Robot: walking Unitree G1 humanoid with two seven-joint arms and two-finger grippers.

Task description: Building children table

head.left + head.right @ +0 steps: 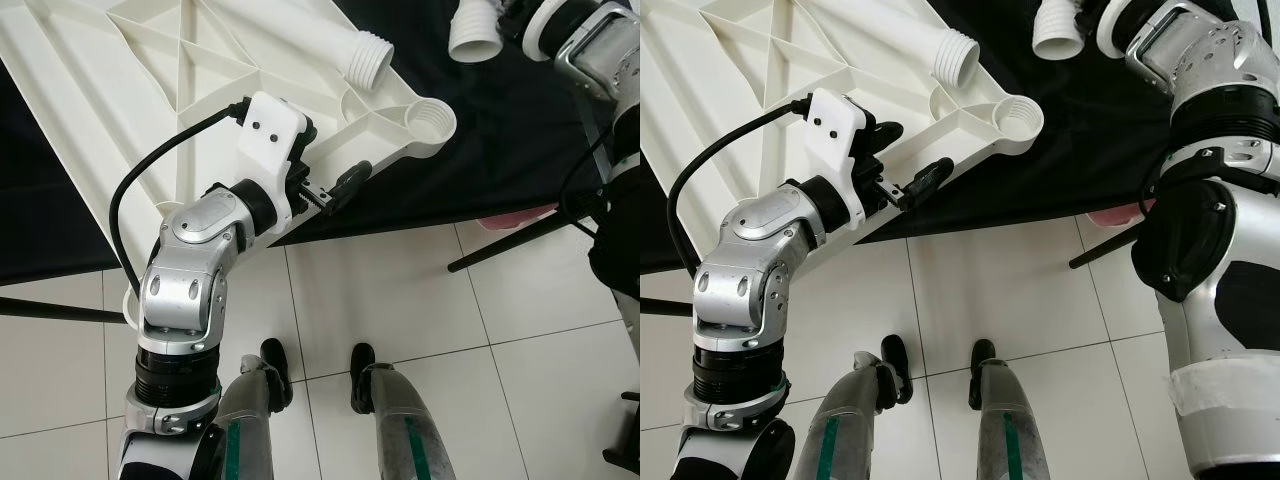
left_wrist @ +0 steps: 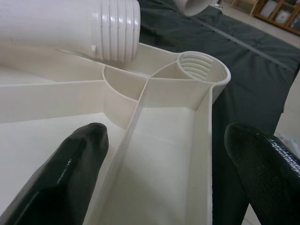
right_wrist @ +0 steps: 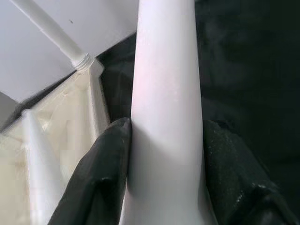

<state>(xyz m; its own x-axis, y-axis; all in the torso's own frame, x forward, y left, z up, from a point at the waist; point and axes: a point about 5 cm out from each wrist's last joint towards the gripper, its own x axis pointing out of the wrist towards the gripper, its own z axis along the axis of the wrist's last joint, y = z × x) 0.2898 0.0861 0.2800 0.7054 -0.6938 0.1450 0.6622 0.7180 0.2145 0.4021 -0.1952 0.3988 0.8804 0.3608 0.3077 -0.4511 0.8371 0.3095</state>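
Right gripper (image 3: 164,140): you clasp the smooth, light, stiff white plastic tapered leg (image 3: 166,93); slippery, so grip mid-shaft.
Left gripper (image 2: 164,159): fingers spread, straddling the upturned white ribbed plastic tabletop (image 1: 150,90) rim; threaded corner socket (image 2: 199,65) ahead.

Smooth white plastic tabletop (image 1: 150,90) on matt black cloth (image 1: 500,130); glossy floor tiles (image 1: 400,300).

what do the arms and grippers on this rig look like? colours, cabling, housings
Both arms are silver metal with black joint rings. The left arm ends in a white wrist housing, with a black cable looping out of it. The left gripper and right gripper each have two long, matte black, rounded fingers.
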